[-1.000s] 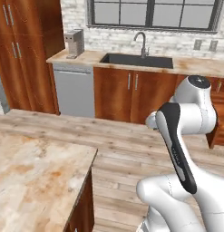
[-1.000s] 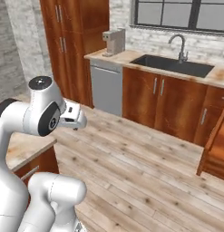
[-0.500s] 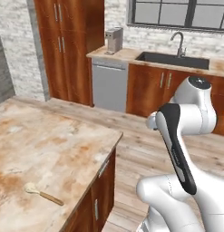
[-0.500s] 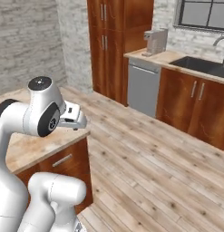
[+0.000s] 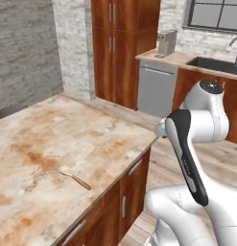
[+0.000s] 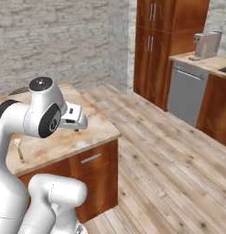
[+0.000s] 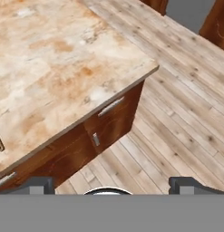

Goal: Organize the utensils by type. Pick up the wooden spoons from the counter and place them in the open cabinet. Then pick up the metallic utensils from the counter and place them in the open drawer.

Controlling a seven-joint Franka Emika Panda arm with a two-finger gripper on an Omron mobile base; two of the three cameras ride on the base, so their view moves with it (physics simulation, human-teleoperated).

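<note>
the table (image 5: pixel 53 139) is a big marbled beige slab with orange-brown patches, sitting on reddish-brown wood fronts with short silver handles. one wooden spoon (image 5: pixel 75 177) lies flat on it toward the near edge, pale bowl pointing away to the left and the darker handle running toward the front right. from the right base view the same spoon (image 6: pixel 18 149) sits on the near left part of the table, just right of the arm. in the hand view just a sliver of something brown shows at the left edge of the table top, too little to tell what it is.

the tool (image 7: pixel 111 185) hangs in the air past the table's corner, over the plank floor (image 6: pixel 169 169), well apart from the spoon. its two dark tips stand far apart at the bottom of the hand view with nothing between them, so it's spread wide and holding nothing.

further back along the wall there's a tall wooden cabinet (image 5: pixel 124 43) with vertical silver bar handles, doors shut as far as i can see, then a grey dishwasher (image 5: pixel 156 91) under a second stone counter with a coffee machine (image 5: pixel 166 43) on it, and a dark sink (image 5: pixel 213 65) under a window. grey brick wall (image 6: pixel 50 41) off to the left.
</note>
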